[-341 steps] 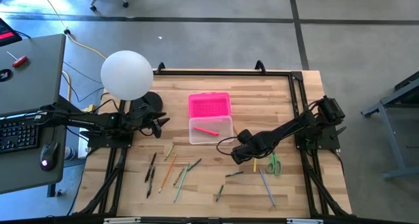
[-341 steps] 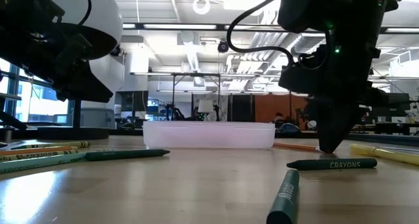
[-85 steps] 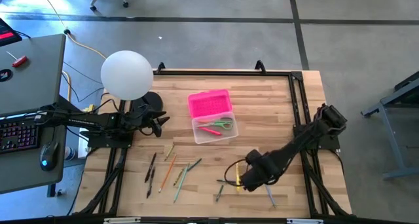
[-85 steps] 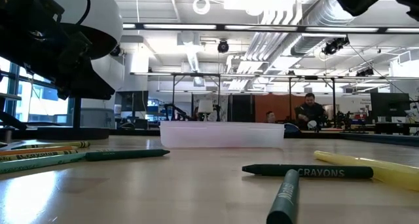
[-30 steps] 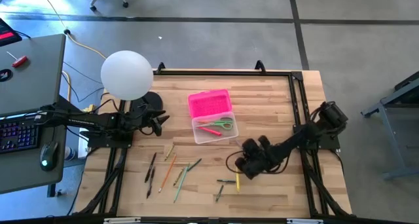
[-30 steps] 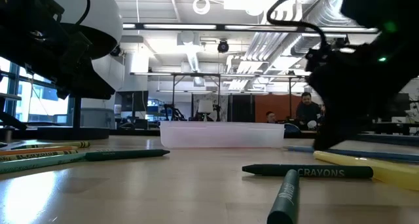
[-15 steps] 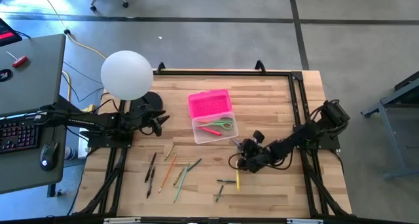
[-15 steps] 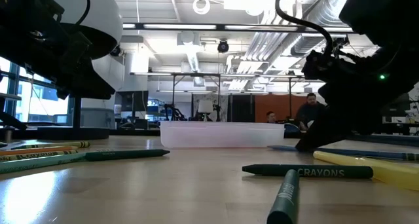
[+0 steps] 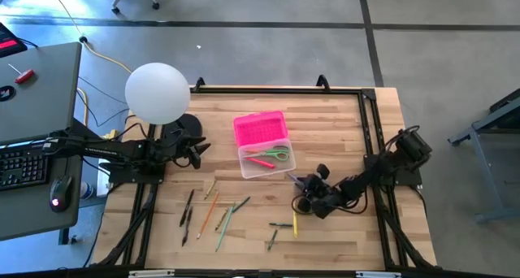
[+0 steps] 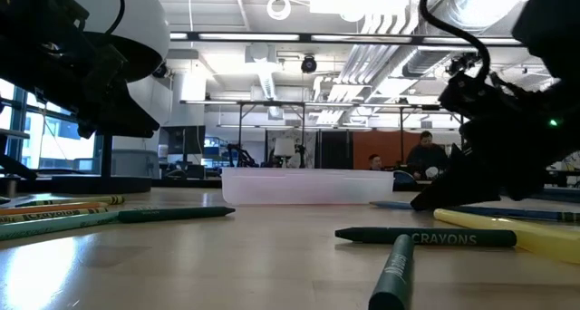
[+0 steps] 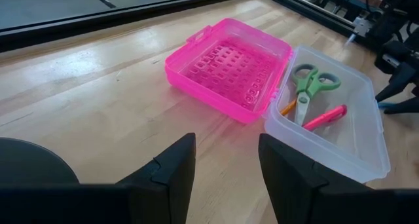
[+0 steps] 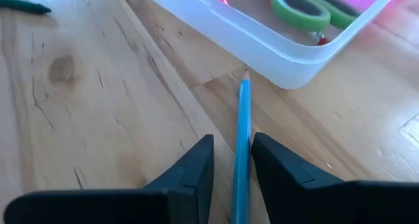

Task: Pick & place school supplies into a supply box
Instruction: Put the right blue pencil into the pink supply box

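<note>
Crayon (image 10: 426,237) labelled "CRAYONS" lies on the bench (image 9: 341,123). Right gripper (image 12: 230,160), jaws slightly parted around a blue pencil (image 12: 242,129), sits beside the box (image 9: 265,160). Left gripper (image 11: 226,165) waits, part open.

Overhead view straight down, low view level across table, both wrist views close on supply box (image 11: 327,129).

Table (image 12: 91,106): pale wood planks, visible grain, knot, faint sheen. Box (image 12: 216,27) ahead of right pincer (image 12: 232,168): translucent plastic, smooth, glossy rim. Lid (image 11: 229,67): pink plastic, moulded grid texture. Pencil (image 12: 242,132) between fingers (image 12: 190,171): blue, smooth. Fingers: dark matt plastic. Scissors (image 11: 308,86): green plastic handles.
</note>
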You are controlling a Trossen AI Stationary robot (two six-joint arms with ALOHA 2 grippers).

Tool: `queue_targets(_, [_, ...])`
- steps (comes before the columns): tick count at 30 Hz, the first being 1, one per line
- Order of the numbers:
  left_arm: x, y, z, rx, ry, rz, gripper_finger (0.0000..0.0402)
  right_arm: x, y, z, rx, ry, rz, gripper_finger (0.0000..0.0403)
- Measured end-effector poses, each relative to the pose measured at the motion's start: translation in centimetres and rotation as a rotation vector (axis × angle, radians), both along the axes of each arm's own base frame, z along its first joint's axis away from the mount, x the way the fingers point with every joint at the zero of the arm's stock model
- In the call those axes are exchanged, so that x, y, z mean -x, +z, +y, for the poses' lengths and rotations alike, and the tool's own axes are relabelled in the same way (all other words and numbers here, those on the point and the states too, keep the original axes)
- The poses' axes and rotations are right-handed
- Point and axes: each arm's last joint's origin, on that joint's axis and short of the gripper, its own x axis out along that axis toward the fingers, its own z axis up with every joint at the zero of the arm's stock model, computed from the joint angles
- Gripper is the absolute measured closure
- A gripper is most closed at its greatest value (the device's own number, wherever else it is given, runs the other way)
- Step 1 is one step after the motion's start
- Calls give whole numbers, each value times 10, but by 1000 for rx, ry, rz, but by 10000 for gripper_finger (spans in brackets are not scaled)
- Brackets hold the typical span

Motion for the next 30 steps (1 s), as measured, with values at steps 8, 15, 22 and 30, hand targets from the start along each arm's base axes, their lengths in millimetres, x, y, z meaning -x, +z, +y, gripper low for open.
queue_targets(8, [0,0,0,15,8,-10,204,4,-17,7,84,-52,-76,314])
queue_targets(15, [0,0,0,13,15,-11,204,4,-19,7,109,-47,-71,331])
queue_targets(22, [0,0,0,13,15,-11,204,4,-19,6,117,-42,-62,394])
queue_targets(30, [0,0,0,13,14,-10,204,-8,5,27,241,243,-113,396])
